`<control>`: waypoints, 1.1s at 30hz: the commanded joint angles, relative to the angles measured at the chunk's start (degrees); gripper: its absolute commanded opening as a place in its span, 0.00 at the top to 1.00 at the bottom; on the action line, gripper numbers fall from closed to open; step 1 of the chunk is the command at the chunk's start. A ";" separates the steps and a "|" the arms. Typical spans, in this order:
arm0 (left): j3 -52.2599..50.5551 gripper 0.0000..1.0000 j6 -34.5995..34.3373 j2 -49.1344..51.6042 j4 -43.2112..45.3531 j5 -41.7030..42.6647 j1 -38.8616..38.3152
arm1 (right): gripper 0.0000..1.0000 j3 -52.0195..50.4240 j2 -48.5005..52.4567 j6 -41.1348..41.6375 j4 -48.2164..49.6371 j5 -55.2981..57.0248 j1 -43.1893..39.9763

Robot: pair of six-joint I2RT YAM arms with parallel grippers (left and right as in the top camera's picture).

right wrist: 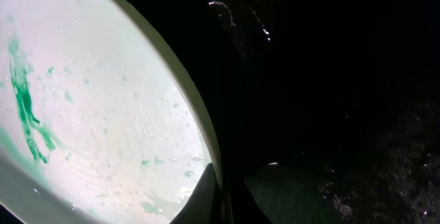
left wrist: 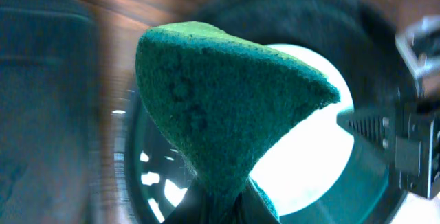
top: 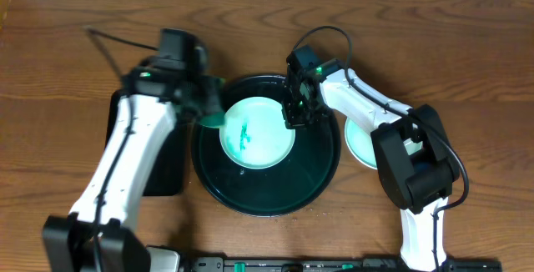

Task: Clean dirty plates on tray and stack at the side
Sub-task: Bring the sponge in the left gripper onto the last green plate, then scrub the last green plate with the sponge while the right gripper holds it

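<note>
A pale plate (top: 263,143) with a green smear lies in the large round black tray (top: 267,197). My right gripper (top: 297,115) is shut on its right rim. In the right wrist view the fingers (right wrist: 223,200) pinch the rim of the plate (right wrist: 103,114), one finger on each side. My left gripper (top: 203,103) is shut on a green sponge (top: 214,120) and holds it over the tray's left rim, just left of the plate. The sponge (left wrist: 220,100) fills the left wrist view, pinched at my left gripper (left wrist: 227,210). A turquoise plate (top: 360,143) lies on the table right of the tray.
A smaller black rectangular tray (top: 163,176) lies left of the round tray, partly under my left arm. My right arm crosses over the turquoise plate. The wooden table (top: 467,72) extends on all sides.
</note>
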 commanded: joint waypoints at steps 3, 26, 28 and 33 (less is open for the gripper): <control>-0.26 0.93 -0.20 8.04 0.04 0.87 -5.31 | 0.99 -0.31 0.70 0.81 0.04 -0.09 -0.04; -0.33 0.93 12.04 26.36 3.93 24.72 -8.15 | 0.99 -0.35 0.70 0.79 0.09 -0.07 -0.04; -0.33 0.93 16.37 26.36 4.24 30.49 -8.15 | 0.99 -0.35 0.70 0.79 0.20 -0.07 -0.04; -0.33 0.93 15.43 26.36 7.78 30.03 -7.37 | 0.99 -0.35 0.70 0.76 0.15 -0.07 -0.04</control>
